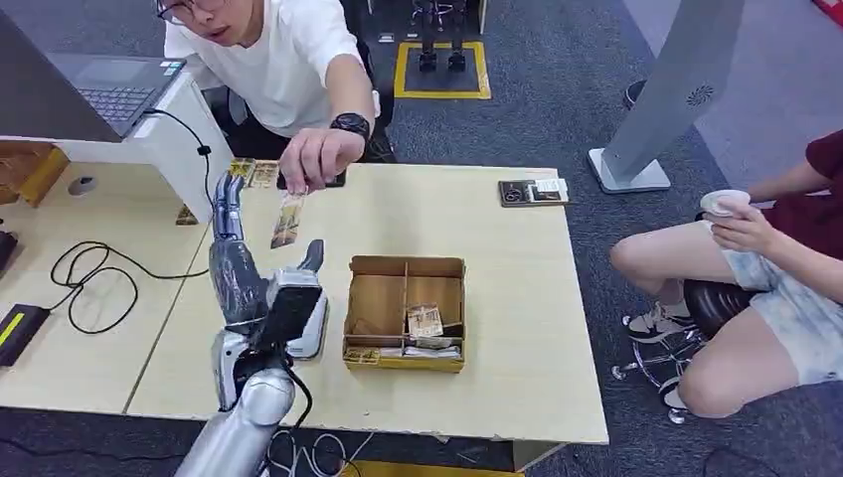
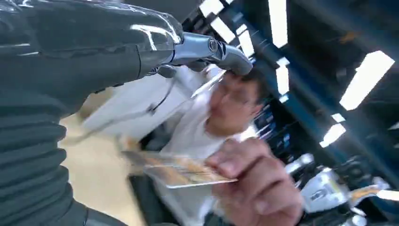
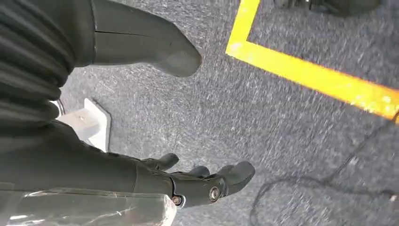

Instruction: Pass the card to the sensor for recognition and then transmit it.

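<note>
A person's hand dangles a card over the table, between the raised fingers and the thumb of my left hand. My fingers are spread and do not grip the card. In the left wrist view the card is blurred, pinched in the person's hand, apart from my fingers. A grey-white sensor pad lies on the table under my forearm. My right hand hangs over grey carpet, holding nothing.
A cardboard box with compartments and cards stands right of my left hand. More cards lie at the far table edge, and a black holder at the far right. Cables and a laptop are on the left. A seated person is at the right.
</note>
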